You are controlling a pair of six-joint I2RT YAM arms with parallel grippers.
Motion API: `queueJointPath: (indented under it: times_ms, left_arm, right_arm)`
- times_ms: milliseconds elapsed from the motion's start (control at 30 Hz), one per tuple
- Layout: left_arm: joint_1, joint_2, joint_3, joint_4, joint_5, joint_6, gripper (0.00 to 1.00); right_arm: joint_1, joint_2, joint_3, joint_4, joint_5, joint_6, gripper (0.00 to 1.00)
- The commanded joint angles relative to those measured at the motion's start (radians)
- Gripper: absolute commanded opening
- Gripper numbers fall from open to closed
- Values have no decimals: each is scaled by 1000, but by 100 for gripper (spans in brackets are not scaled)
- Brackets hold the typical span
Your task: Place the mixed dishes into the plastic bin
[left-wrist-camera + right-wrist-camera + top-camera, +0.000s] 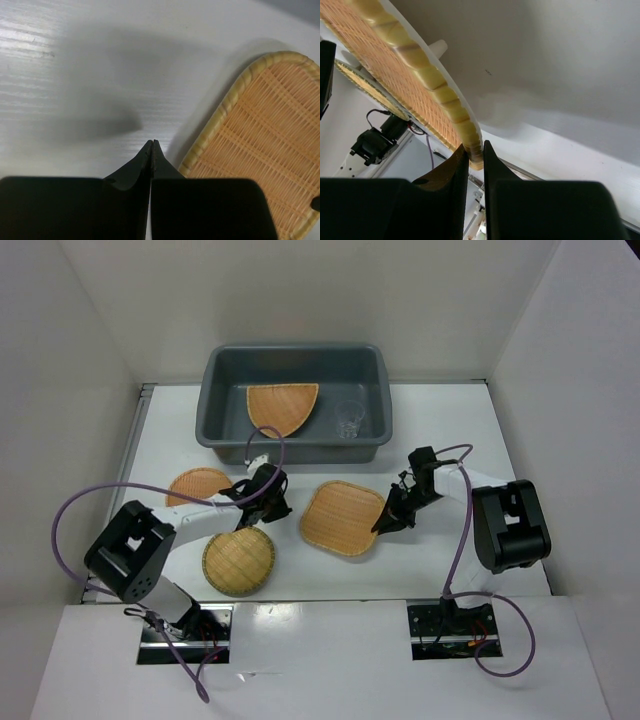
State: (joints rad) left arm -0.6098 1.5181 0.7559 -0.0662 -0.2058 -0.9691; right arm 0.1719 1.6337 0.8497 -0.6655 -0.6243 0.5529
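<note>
Right jaws are clenched on the rim of the rounded square tray (342, 517). The wrist cam shows the braided edge pinched right between the tips, so that grip looks solid to me. They hold it by its right-hand edge, so the whole tray stretches away to the left of the jaws, toward the other arm. I can't tell from above whether it's off the tabletop (440, 430) or lying flat. Left jaws are closed tip to tip on nothing, over bare tabletop just beside the tray's left rim, and not touching it as far as I can see. What the next move hangs on: the plastic bin (290, 452) sits at the far side, beyond the tray and a bit left of the right jaws. So I reckon the carry goes forward and inward, free end of the tray leading over the bin's near wall. The right arm (450, 480) is the obvious one for it. The fan-shaped tray (282, 405) and glass cup (349, 421) are already in the bin. The far round tray (198, 483) and near round tray (238, 560) sit on the left, closer to the left arm (200, 525).
</note>
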Motion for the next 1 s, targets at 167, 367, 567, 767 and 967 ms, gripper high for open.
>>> queueJointPath:
  times_ms: [167,367,567,767,967]
  left_arm:
    - [-13,125,74,129,-27,-39,0]
    - [-31,212,121,177,-27,-39,0]
    - [-67,263,158,177,-7,-48,0]
    - [-67,272,180,146,-21,-48,0]
    - [-67,272,189,112,-30,-39,0]
  right_arm:
    - [9,31,35,-8,43,18,0]
    - [9,40,26,3,43,8,0]
    - [9,40,17,23,43,8,0]
    - [9,40,17,41,54,18,8]
    - [9,40,17,93,54,38,27]
